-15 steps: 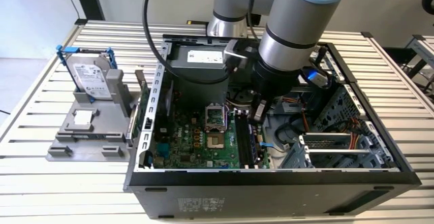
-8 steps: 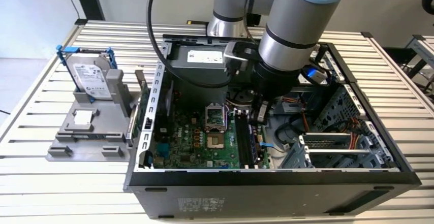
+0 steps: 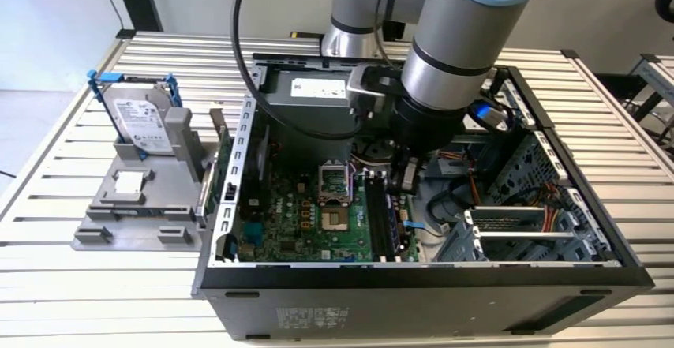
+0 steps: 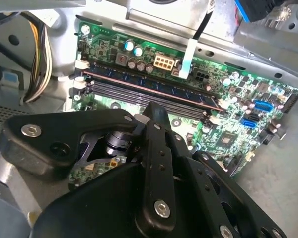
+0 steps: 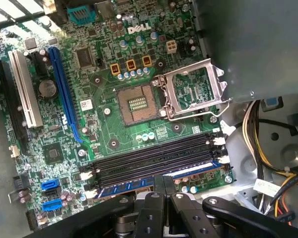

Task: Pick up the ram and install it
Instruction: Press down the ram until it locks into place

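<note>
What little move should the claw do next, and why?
Probably press straight down a little: the claw sits right above the ram, which already stands in the outer slot of the motherboard; whether it has clicked in I cannot tell.

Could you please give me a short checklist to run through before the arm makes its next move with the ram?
1. The ram lies along the outermost slot on the motherboard: ok.
2. Ram pressed fully home with its end clips latched: cannot tell.
3. The gripper sits directly over the ram: ok.
4. The neighbouring memory slots are free of objects: ok.
5. The cable bundle lies off the slots: ok.
6. The CPU socket frame stands open, away from the gripper: ok.
</note>
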Robot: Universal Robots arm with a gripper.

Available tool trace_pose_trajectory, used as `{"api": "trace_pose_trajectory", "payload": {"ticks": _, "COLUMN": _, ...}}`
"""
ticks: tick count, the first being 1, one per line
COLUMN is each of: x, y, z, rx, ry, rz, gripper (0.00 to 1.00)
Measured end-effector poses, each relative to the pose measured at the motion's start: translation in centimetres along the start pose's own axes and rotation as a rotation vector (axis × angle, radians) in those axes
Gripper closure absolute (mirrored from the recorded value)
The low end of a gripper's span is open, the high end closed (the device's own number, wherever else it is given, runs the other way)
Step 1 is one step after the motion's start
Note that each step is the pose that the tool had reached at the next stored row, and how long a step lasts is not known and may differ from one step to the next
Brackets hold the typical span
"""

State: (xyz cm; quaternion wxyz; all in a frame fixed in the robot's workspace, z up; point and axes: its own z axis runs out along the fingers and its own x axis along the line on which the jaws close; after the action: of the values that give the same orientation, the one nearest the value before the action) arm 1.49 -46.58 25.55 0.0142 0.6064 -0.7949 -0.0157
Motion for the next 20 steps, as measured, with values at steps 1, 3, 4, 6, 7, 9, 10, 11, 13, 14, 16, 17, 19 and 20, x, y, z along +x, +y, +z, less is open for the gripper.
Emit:
{"api": "trace_pose_trajectory", "payload": {"ticks": 1, "x": -0.01, "y": 0.0, "z": 0.04, "rx": 0.0, "ry": 0.0002, "rz": -0.01, "gripper": 1.0}}
{"api": "trace_pose_trajectory", "payload": {"ticks": 3, "x": -0.02, "y": 0.0, "z": 0.15, "rx": 0.0002, "ry": 0.001, "rz": -0.035, "gripper": 1.0}}
{"api": "trace_pose_trajectory", "payload": {"ticks": 4, "x": -0.03, "y": 0.0, "z": 0.22, "rx": 0.0004, "ry": 0.0016, "rz": -0.049, "gripper": 1.0}}
{"api": "trace_pose_trajectory", "payload": {"ticks": 6, "x": -0.03, "y": 0.0, "z": 0.25, "rx": 0.0009, "ry": 0.0031, "rz": -0.079, "gripper": 1.0}}
{"api": "trace_pose_trajectory", "payload": {"ticks": 7, "x": -0.03, "y": 0.0, "z": 0.26, "rx": 0.0015, "ry": 0.0036, "rz": -0.092, "gripper": 1.0}}
{"api": "trace_pose_trajectory", "payload": {"ticks": 9, "x": -0.04, "y": 0.0, "z": 0.28, "rx": 0.0022, "ry": 0.004, "rz": -0.118, "gripper": 1.0}}
{"api": "trace_pose_trajectory", "payload": {"ticks": 10, "x": -0.03, "y": -0.01, "z": 0.28, "rx": 0.0023, "ry": 0.0046, "rz": -0.13, "gripper": 1.0}}
{"api": "trace_pose_trajectory", "payload": {"ticks": 11, "x": -0.03, "y": -0.01, "z": 0.28, "rx": 0.0024, "ry": 0.005, "rz": -0.143, "gripper": 1.0}}
{"api": "trace_pose_trajectory", "payload": {"ticks": 13, "x": -0.04, "y": -0.03, "z": 0.29, "rx": 0.0025, "ry": 0.0058, "rz": -0.168, "gripper": 1.0}}
{"api": "trace_pose_trajectory", "payload": {"ticks": 14, "x": -0.04, "y": -0.03, "z": 0.29, "rx": 0.0029, "ry": 0.0062, "rz": -0.18, "gripper": 1.0}}
{"api": "trace_pose_trajectory", "payload": {"ticks": 16, "x": -0.04, "y": -0.04, "z": 0.28, "rx": 0.0045, "ry": 0.007, "rz": -0.203, "gripper": 1.0}}
{"api": "trace_pose_trajectory", "payload": {"ticks": 17, "x": -0.04, "y": -0.04, "z": 0.29, "rx": 0.0057, "ry": 0.0073, "rz": -0.214, "gripper": 1.0}}
{"api": "trace_pose_trajectory", "payload": {"ticks": 19, "x": -0.04, "y": -0.04, "z": 0.29, "rx": 0.0083, "ry": 0.0078, "rz": -0.237, "gripper": 1.0}}
{"api": "trace_pose_trajectory", "payload": {"ticks": 20, "x": -0.04, "y": -0.04, "z": 0.28, "rx": 0.0095, "ry": 0.008, "rz": -0.248, "gripper": 1.0}}
